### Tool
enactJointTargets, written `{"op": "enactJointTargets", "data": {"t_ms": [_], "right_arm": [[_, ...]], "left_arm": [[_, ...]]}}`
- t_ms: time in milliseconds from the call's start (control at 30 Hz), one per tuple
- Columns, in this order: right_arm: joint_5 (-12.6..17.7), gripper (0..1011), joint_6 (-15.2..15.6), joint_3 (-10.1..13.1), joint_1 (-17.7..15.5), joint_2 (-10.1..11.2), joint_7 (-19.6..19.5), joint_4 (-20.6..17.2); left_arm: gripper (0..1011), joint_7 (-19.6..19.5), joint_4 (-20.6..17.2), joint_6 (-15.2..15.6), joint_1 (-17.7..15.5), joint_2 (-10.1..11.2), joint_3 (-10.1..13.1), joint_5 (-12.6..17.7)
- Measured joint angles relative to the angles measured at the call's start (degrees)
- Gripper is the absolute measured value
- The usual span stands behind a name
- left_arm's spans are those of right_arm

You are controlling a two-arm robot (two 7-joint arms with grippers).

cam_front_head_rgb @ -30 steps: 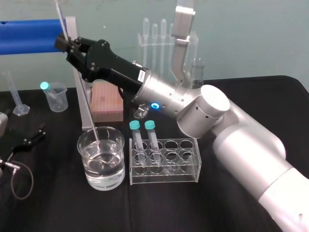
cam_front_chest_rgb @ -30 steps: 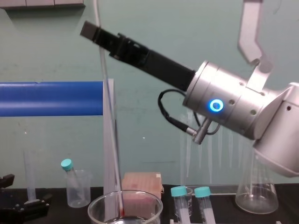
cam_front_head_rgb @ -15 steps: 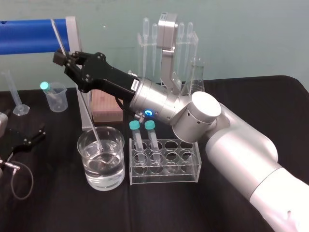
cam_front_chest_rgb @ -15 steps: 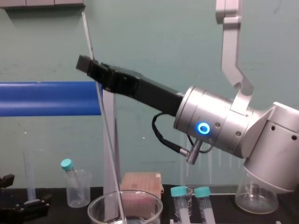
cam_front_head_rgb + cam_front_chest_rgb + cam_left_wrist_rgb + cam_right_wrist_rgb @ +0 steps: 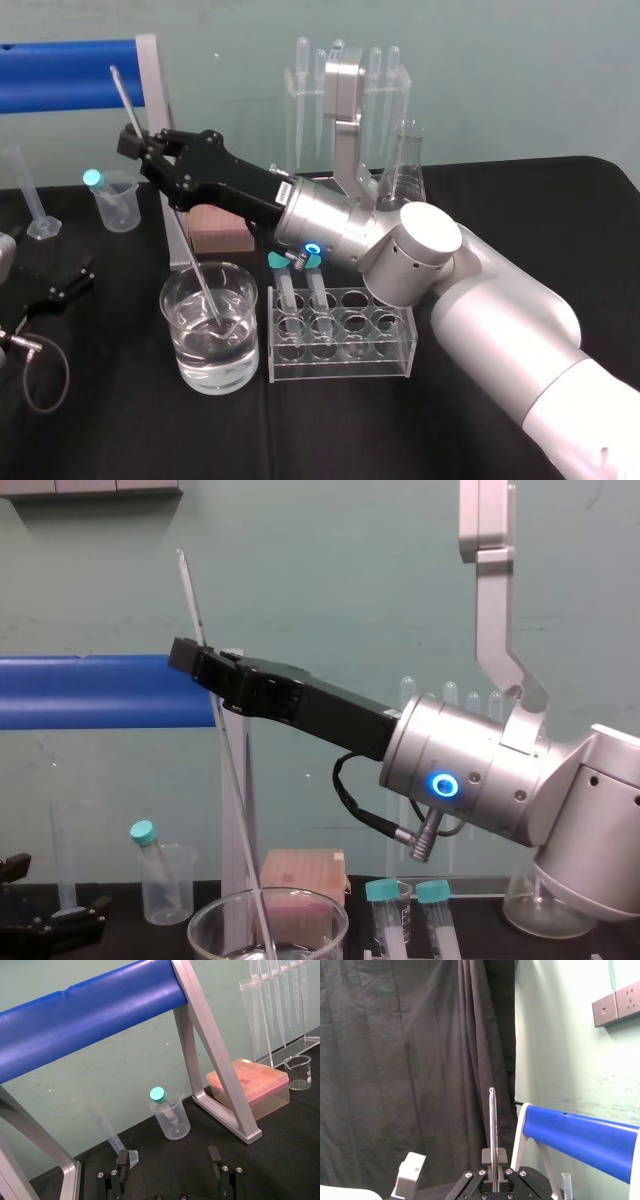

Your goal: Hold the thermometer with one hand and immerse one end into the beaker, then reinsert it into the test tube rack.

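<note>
Head view: right gripper (image 5: 130, 147) at upper left, jaws clamped on the thermometer (image 5: 192, 265). The rod slants down into the beaker (image 5: 172, 300) at lower left, its lower end in the liquid (image 5: 212, 350). Test tube rack (image 5: 402, 100) at lower centre. Left gripper (image 5: 62, 285) lies at the left edge.

Left wrist view: left gripper jaws apart, holding nothing.

Right wrist view: thermometer rises from between the closed jaws at bottom centre.

Chest view: rod enters the beaker at bottom centre-left.

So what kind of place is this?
Most likely a science lab bench: a wide clear glass beaker of water, a long thin glass thermometer dipped in it, and bulb-topped clear plastic pipettes in a clear acrylic rack.
</note>
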Motion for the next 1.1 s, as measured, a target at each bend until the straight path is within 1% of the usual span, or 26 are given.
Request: {"op": "enactJointTargets", "data": {"t_ms": [200,467,700,833,1100], "right_arm": [[-0.07,57,0.55,0.04,-0.70,0.56,0.11,-1.08],[-0.23,57,0.67,0.04,-0.84,0.66,0.17,-0.95],[2.10,57,0.72,1.21,-1.04,-0.38,1.13,0.26],[2.80,57,0.59,1.58,-1.29,-0.51,1.36,0.22],[2.57,57,-0.40,1.62,-1.72,-0.04,1.36,-0.91]], "left_arm": [[1008,0.00,0.00,0.00,0.00,0.00,0.00,0.00],[1008,0.00,0.00,0.00,0.00,0.00,0.00,0.00],[1008,0.00,0.00,0.00,0.00,0.00,0.00,0.00],[1008,0.00,0.00,0.00,0.00,0.00,0.00,0.00],[1008,0.00,0.00,0.00,0.00,0.00,0.00,0.00]]}}
